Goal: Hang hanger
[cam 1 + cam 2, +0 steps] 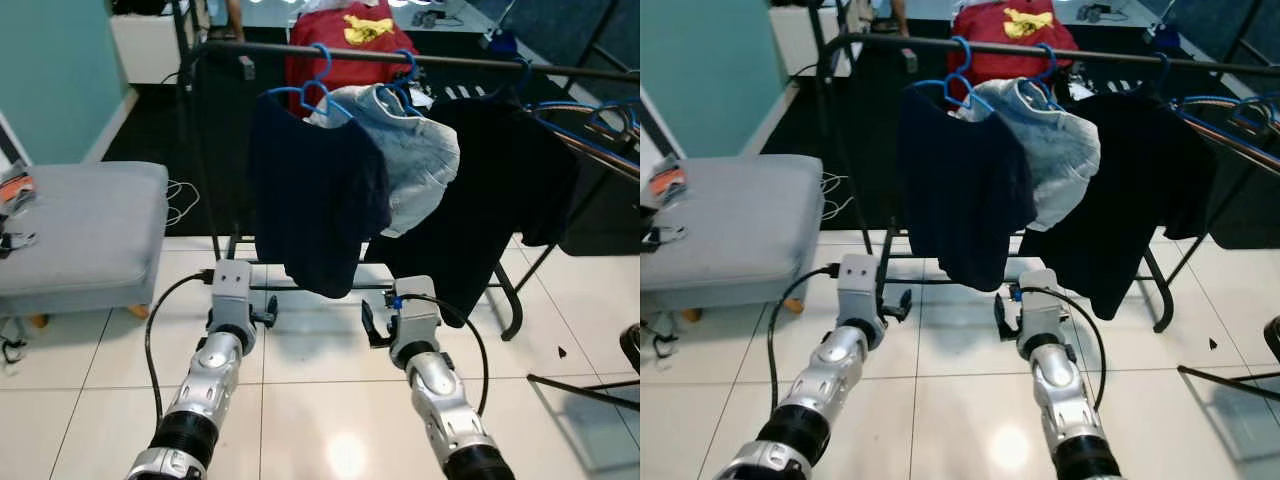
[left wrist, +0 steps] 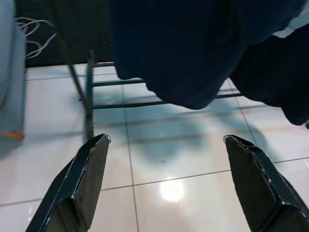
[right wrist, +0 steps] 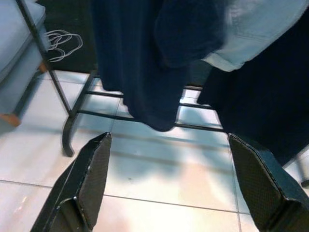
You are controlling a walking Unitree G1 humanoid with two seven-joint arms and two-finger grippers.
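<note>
Judging from how things lie, your hanging step looks done or nearly so. Nearest you, the left claw has its two black fingers spread wide with nothing between them but white floor tiles. The right claw is the same: fingers wide apart, holding nothing. Both arms reach forward low over the tiles, side by side, pointing at the foot of the clothes rack.

Just beyond and above both claws hangs the dark navy shirt, its lower hem dangling above the rack's bottom bars. It sits on a blue hanger whose hook is over the black rail, well above both claws. That is most likely your task's thing, and it appears to be resting on the rail without help, though the hook's seating is too small to confirm.

Beside it, toward the right claw's side, a light denim garment hangs on another blue hanger, and past that a black garment. Farther along that side, empty blue hangers crowd the rail. Off beyond the left claw stands a grey cushioned stool.

What may be left for you: check the hook holds and draw both arms back.
</note>
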